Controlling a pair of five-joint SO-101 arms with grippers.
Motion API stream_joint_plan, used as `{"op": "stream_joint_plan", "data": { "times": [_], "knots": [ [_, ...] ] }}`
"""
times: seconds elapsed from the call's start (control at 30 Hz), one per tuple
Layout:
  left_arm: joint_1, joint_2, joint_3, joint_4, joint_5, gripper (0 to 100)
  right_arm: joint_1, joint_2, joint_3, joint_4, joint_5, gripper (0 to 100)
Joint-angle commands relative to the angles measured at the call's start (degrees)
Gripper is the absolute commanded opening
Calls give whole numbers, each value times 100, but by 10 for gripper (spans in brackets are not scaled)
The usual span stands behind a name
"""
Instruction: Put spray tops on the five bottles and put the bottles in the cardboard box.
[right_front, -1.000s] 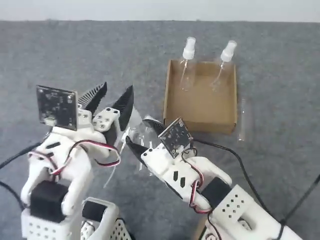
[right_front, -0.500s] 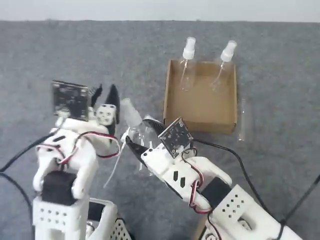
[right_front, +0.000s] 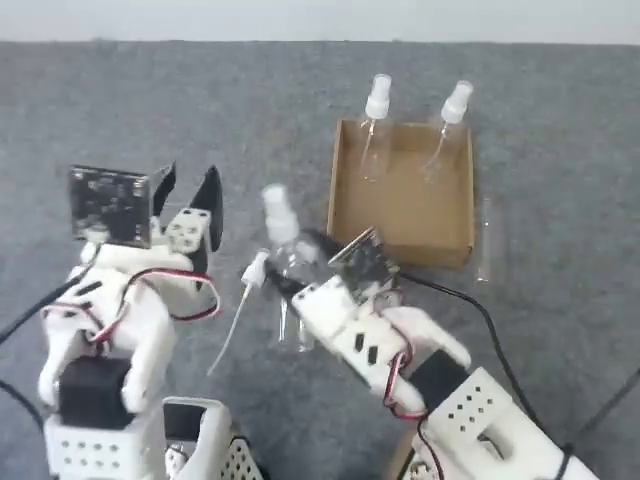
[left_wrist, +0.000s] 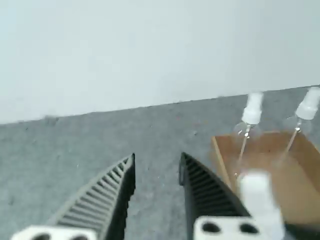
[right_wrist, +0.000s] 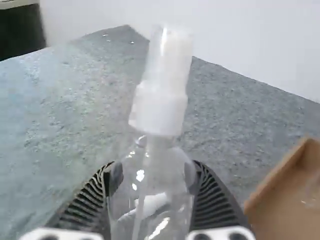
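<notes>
- Two of the five bottles look finished: one capped bottle (right_front: 372, 140) and a second capped bottle (right_front: 447, 135) are inside the cardboard box (right_front: 400, 215), against its far wall, with their white tops rising above the rim.
- A third bottle (right_front: 290, 255) already carries its spray top (right_front: 277, 205). The right gripper (right_front: 292, 268) holds it upright just beside the box's near-left corner, not yet inside.
- By my count, the held bottle must go into the box and two more bottles need tops and boxing.
- One loose spray top (right_front: 252, 272) with a long dip tube lies on the grey table cover (right_front: 120, 100) between the arms, so at least one top is waiting.
- Pale, clear shapes (right_front: 290, 328) lie beside the right arm. They may be an uncapped bottle, but I cannot tell.
- The left gripper (right_front: 188, 185) is raised left of the held bottle, jaws partly open and nothing between them.
- The right wrist view makes the grip plain: ribbed black fingers (right_wrist: 95, 200) press both sides of the clear bottle (right_wrist: 150, 200), the spray top (right_wrist: 162, 95) sits straight on its neck, and a corner of the box (right_wrist: 290, 185) is close by.
- The left wrist view confirms the left gripper (left_wrist: 157, 156) is empty. Beyond it are both boxed bottles (left_wrist: 247, 130) (left_wrist: 300, 125), with the held bottle's top (left_wrist: 257, 192) as a white blur.
- The high view supplies the layout: how near the held bottle is to the box, and where the loose top lies.
</notes>
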Motion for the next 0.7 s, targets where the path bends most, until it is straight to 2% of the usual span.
{"op": "stream_joint_plan", "data": {
  "times": [0.0,0.13,0.27,0.37,0.5,0.67],
  "knots": [
    [-132,-290,-84,633,-18,155,514,31,-914,215,-18,6],
    [290,-1231,1059,396,70,159,769,875,-1793,321,-35,6],
    [1222,-2338,2360,114,-26,160,831,1930,-2673,330,-53,6],
    [1688,-2998,3002,79,-273,206,822,2589,-3244,356,-53,6],
    [1741,-3464,3336,70,-316,282,769,3231,-3974,892,-53,6],
    [1723,-3473,3899,-527,-325,283,444,3257,-4615,2018,-26,6]
  ]
}}
